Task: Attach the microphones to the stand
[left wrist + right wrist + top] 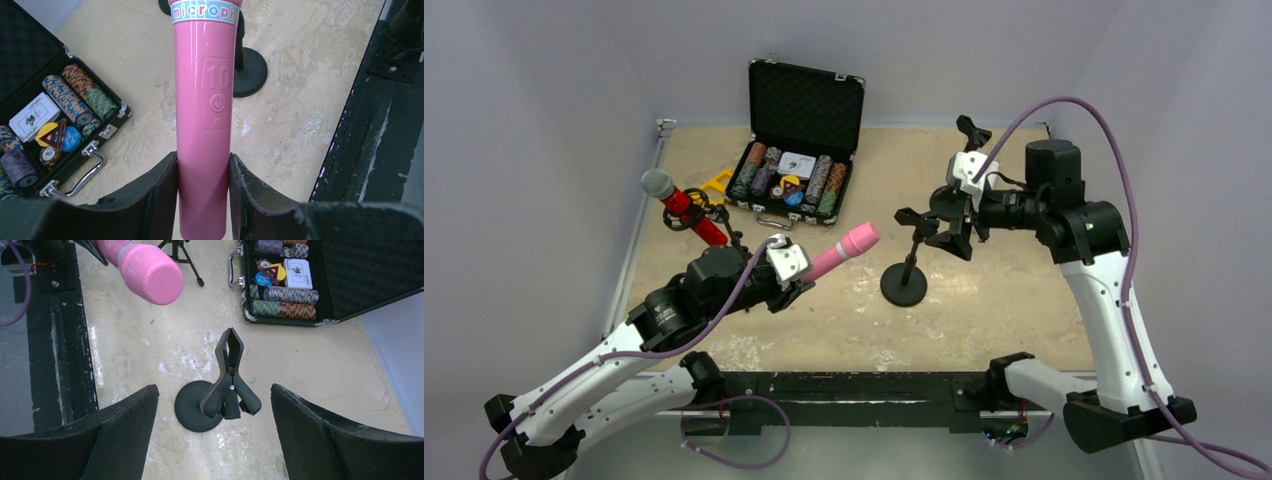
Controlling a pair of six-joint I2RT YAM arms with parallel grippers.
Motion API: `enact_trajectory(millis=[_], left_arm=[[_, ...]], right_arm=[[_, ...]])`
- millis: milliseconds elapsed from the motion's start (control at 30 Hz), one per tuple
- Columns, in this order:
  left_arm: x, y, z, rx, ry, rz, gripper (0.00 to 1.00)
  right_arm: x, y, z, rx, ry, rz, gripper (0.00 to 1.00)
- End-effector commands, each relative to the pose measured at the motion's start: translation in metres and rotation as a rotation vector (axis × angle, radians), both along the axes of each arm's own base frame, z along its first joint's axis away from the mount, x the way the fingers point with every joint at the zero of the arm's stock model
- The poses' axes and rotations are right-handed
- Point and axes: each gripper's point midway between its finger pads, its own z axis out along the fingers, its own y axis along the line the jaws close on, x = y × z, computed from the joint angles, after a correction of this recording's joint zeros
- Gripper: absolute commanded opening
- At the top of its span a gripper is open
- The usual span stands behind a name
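Observation:
My left gripper [802, 268] is shut on the lower body of the all-pink microphone [844, 250] and holds it above the table, with its head pointing right toward the round-base stand [904, 285]. In the left wrist view the pink microphone [205, 100] sits clamped between both fingers [160, 195]. My right gripper [946, 222] is open and empty, hovering just right of the stand's spring clip [914, 218]. In the right wrist view the clip [230, 370] stands between the spread fingers [125, 430]. The glittery red microphone [686, 208] sits clipped on a small tripod at the left. The white microphone is out of view.
An open black case of poker chips [796, 170] stands at the back centre, with a yellow object [717, 183] beside it. Another black clip [971, 129] shows behind the right arm. The black mounting rail [854, 385] runs along the near edge.

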Motion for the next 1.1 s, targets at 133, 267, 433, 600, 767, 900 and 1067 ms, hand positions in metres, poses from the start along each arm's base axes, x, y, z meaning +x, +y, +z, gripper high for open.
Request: enact_trajectory(millis=[133,267,433,600,767,900,1067], left_arm=[[0.004,-0.003,0.019,-0.053,-0.064,-0.006,0.00],[0.004,-0.003,0.020,-0.056,-0.065,-0.005,0.00],[0.004,-0.003,0.020,-0.057,-0.066,-0.005,0.00],[0.004,-0.003,0.020,-0.057,-0.066,-0.006,0.00],[0.004,-0.003,0.020,-0.057,-0.066,-0.006,0.00],[0.004,-0.003,0.019,-0.055,-0.064,-0.007,0.00],[0.004,-0.004,0.018,-0.052,-0.062,-0.008,0.00]], right_arm=[[-0.014,-0.012,0.019,0.046,-0.066,0.005,0.86],[-0.015,-0.015,0.016,0.052,-0.067,-0.004,0.87],[-0.015,-0.017,0.011,0.059,-0.062,-0.008,0.87],[-0.017,-0.018,0.010,0.065,-0.062,-0.007,0.88],[-0.017,-0.018,0.007,0.066,-0.057,0.000,0.88],[-0.017,-0.017,0.005,0.066,-0.051,0.008,0.88],[-0.018,-0.016,0.004,0.067,-0.046,0.022,0.88]])
